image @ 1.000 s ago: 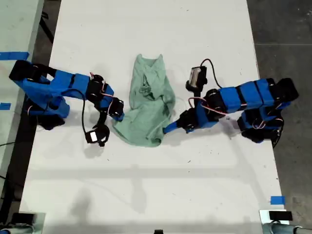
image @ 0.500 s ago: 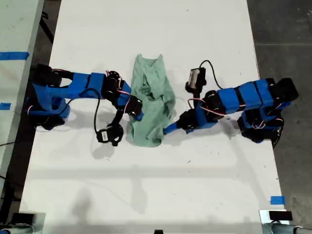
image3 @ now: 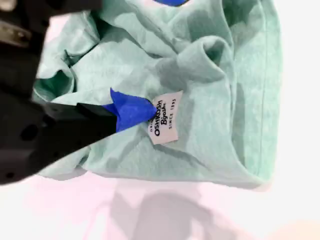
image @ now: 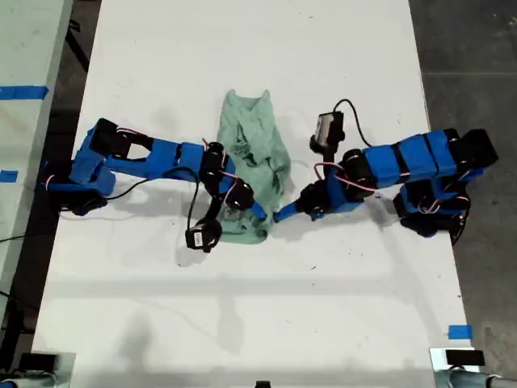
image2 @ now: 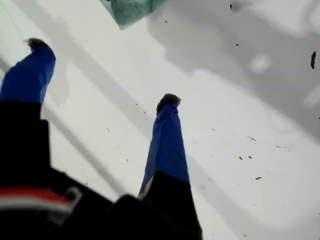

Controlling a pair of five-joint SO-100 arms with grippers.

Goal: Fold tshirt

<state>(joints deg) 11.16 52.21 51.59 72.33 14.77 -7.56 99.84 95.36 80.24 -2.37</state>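
Two arms meet over the white counter (image: 242, 48), one reaching in from each side of the exterior view, with the tshirt (image: 254, 149) bunched into a narrow, wrinkled strip at centre frame.

From the exterior view's left comes my second gripper (image: 249, 212), down on the lower end of the cloth. Its own camera shows one blue fingertip (image3: 134, 111) pressed into the mint fabric right against the white neck label (image3: 165, 117). The other jaw is hidden, so I cannot tell whether it is clamped on cloth or only pressing.

Just to the right, my first gripper (image: 280, 214) sits low on bare counter, just beside the garment's lower right edge and apart from it. Its jaws are spread wide with nothing between them, and only a corner of green (image2: 130, 9) shows in its view.

The risks, as I judge them:
- The shirt is crumpled rather than flat, so any fold made now would likely trap the wrinkles.
- If my second gripper has only a thin layer near the label, lifting could slip or drag the whole bundle.
- The two grippers are near each other, so a careless move inward could knock them together.
- My first gripper could close on the counter and miss the hem.
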